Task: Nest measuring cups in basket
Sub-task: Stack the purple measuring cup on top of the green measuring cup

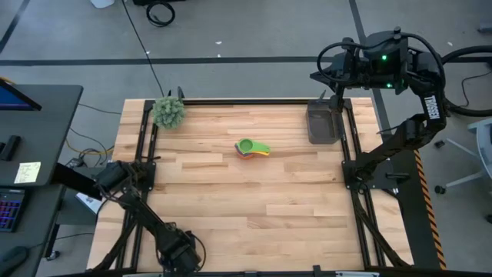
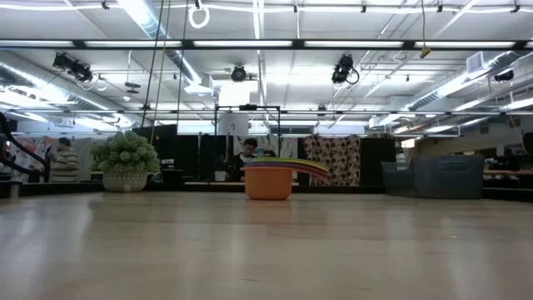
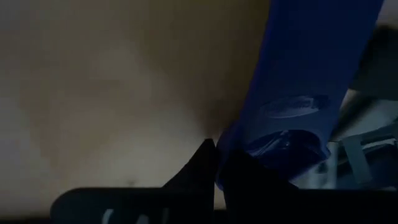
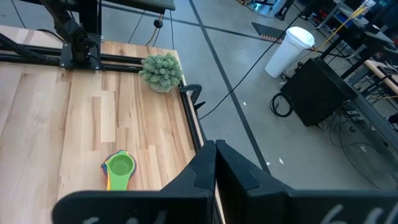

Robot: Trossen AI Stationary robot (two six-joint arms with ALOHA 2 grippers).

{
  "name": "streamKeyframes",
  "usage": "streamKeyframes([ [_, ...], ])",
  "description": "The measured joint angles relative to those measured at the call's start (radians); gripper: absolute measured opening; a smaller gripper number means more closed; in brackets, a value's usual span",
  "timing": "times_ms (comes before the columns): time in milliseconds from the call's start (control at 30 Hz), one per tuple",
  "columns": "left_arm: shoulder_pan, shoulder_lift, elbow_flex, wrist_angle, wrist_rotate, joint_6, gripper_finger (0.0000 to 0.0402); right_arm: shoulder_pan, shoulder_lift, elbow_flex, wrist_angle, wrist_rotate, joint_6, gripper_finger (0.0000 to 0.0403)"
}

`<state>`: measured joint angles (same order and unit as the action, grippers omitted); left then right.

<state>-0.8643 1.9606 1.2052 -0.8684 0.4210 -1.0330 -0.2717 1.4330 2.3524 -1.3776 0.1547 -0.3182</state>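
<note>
So neither the nesting nor the basket part is done. Some cups (image 1: 252, 148) sit stacked one inside another near the centre of the desk (image 1: 231, 200) — green on top from above, orange at the bottom in the low view, with the coloured rims fanned between. I cannot count all seven from here.

The basket (image 1: 322, 123) stands well apart from them, out toward two o'clock by the desk's edge, and I cannot see anything in it.

My left pincer (image 3: 216, 163) is clenched on a blue cup, parked off the desk's near edge around seven o'clock. My right pincer (image 4: 216, 163) is clenched too, empty, held high beyond the basket at about one o'clock.

What is left, as I judge it — nesting the blue cup, then lifting the whole stack over and setting it in the basket.
</note>
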Motion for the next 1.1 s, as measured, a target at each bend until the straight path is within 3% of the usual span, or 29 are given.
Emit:
streamKeyframes([
  [133, 0.057, -0.006, -0.003, -0.112, -0.014, 0.071, 0.0014, 0.000, 0.000, 0.000, 0.000, 0.000, 0.000, 0.0010],
  [533, 0.385, -0.008, -0.004, -0.316, -0.069, 0.636, 0.0014, 0.000, 0.000, 0.000, 0.022, 0.000, 0.000, 0.0013],
  [833, 0.692, -0.010, 0.004, -0.383, 0.050, 0.981, 0.0014, 0.000, 0.000, 0.000, 0.023, 0.000, 0.000, 0.0010],
  [967, 0.820, -0.010, 0.061, -0.473, 0.066, 1.074, 0.0014, 0.000, 0.000, 0.000, 0.022, 0.000, 0.000, 0.0011],
  [1100, 0.920, -0.010, 0.196, -0.585, -0.005, 1.198, 0.0014, 0.000, 0.000, 0.000, 0.022, 0.000, 0.000, 0.0011],
])
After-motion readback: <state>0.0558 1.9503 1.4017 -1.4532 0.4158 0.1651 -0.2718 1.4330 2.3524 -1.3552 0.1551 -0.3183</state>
